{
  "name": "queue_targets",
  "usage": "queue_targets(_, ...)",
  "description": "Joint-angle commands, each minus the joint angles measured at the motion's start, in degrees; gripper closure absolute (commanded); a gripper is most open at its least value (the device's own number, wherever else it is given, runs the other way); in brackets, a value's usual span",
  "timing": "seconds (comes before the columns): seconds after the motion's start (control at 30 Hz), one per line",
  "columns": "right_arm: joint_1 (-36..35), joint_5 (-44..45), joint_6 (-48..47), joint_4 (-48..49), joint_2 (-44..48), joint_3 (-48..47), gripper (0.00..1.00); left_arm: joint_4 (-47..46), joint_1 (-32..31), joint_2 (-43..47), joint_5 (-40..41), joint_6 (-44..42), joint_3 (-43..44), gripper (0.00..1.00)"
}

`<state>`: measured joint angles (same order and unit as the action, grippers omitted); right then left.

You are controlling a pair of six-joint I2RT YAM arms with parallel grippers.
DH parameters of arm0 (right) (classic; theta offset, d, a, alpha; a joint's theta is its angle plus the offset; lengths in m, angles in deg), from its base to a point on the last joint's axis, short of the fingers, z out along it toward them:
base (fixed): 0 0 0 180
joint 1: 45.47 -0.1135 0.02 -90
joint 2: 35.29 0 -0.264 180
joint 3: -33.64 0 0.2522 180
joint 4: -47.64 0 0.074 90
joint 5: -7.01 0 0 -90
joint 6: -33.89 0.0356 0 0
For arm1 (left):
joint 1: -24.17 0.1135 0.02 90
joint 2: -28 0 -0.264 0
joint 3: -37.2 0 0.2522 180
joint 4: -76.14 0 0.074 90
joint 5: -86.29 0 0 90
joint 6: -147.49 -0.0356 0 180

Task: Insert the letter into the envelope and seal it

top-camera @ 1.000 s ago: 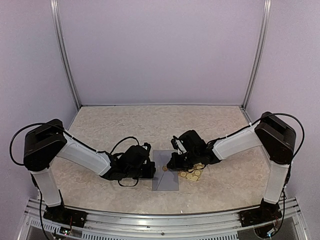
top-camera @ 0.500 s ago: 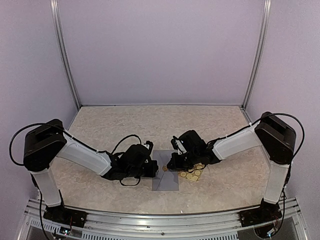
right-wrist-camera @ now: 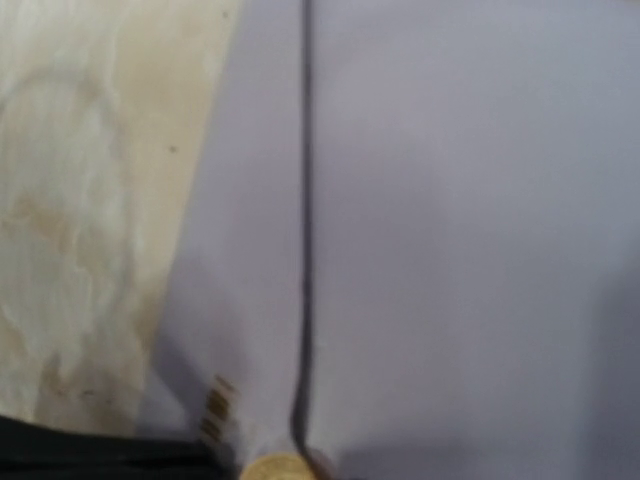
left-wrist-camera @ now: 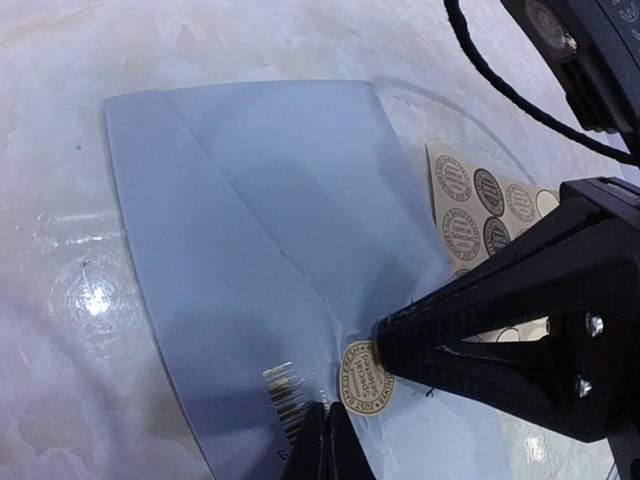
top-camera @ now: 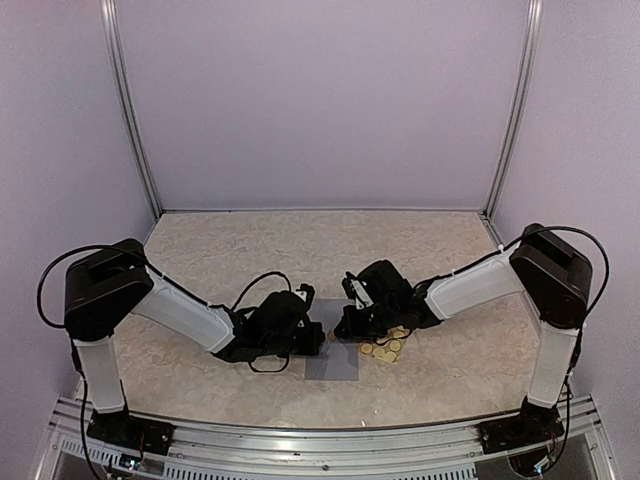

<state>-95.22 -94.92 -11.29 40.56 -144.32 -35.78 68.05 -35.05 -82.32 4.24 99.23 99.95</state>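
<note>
Left wrist view: your envelope (left-wrist-camera: 250, 220) lies flat on the counter (left-wrist-camera: 70, 60), long axis running near to far, right jaws closed and pressing the round sticker (left-wrist-camera: 366, 378) at the flap's point, left jaws closed just beside it, opposite.

A small tan sheet of round stickers (top-camera: 385, 347) lies flat on the pale, stone-look table (top-camera: 280, 245); soft purple walls (top-camera: 320, 100) stand around it; two shiny metal posts (top-camera: 128, 120) rise at the back corners.
</note>
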Motion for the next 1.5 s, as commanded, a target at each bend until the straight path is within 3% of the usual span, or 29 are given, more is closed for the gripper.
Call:
queue_targets(0.0,-0.38,-0.38,-1.38,-1.82,2.54,-1.44,0.93,6.10,-0.27,-3.86,0.43,0.08,0.81,1.00)
queue_targets(0.13,-0.99,-0.38,-1.75,-1.59,4.44,-1.75,0.91,8.46,-0.35,-4.88,0.83,0.58,0.36,1.00)
queue_targets(0.27,-1.04,-0.42,-1.87,-1.10,5.01,-2.11,1.00,10.11,-0.70,-4.41,2.21,0.55,-0.07,1.00)
queue_targets(0.8,-0.98,-3.40,-0.32,0.61,-2.03,-2.18,1.00,10.42,-0.81,-3.72,2.11,1.13,-0.35,1.00)
queue_targets(1.47,-0.12,0.39,3.32,-1.32,-6.25,-1.12,1.00,10.13,-0.90,-3.43,2.16,1.41,-0.86,1.00)
